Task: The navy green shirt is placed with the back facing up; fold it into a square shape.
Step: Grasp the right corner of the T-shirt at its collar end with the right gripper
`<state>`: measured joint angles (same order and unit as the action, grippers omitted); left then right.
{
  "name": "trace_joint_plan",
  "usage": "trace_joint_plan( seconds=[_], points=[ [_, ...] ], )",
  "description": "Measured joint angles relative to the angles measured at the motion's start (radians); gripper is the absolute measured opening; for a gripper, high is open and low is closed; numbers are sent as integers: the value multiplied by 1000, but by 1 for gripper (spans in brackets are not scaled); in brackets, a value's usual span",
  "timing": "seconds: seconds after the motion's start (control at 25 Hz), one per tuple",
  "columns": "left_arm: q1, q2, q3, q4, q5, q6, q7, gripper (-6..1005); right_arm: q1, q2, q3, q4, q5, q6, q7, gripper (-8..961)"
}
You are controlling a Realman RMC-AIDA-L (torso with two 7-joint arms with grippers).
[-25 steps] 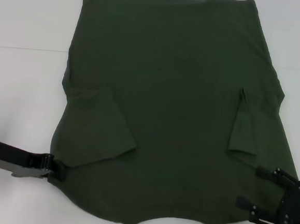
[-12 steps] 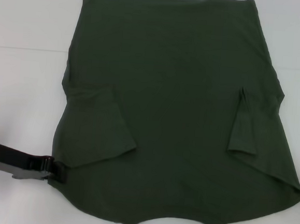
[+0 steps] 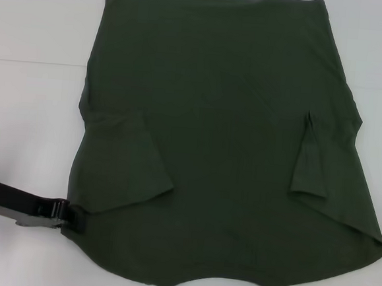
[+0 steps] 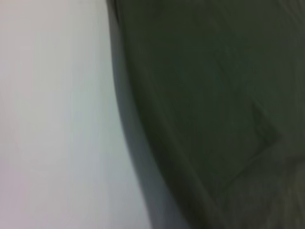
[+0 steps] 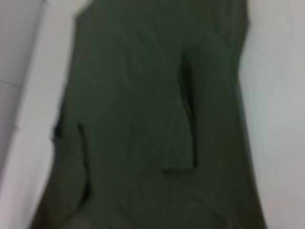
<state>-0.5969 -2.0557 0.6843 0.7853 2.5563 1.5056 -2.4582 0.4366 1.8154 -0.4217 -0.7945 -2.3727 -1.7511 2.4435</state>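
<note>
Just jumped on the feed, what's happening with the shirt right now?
The navy green shirt lies flat on the white table with both sleeves folded in over the body. The left gripper sits at the shirt's near left edge. The right gripper isn't visible in the head view. No square yet.
</note>
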Motion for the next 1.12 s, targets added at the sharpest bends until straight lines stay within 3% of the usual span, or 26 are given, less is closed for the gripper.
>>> trace_joint_plan(
  seconds=[0.36,0.64,1.12],
  points=[
    [-5,8,0,2,-2,3,27,41,190,23,-46,-3,-279,34,94,945],
    [0,12,0,2,-23,13,27,41,203,40,-130,27,-288,110,97,945],
    [-4,13,0,2,-25,14,26,41,199,85,-161,68,-290,192,43,935]
  ],
)
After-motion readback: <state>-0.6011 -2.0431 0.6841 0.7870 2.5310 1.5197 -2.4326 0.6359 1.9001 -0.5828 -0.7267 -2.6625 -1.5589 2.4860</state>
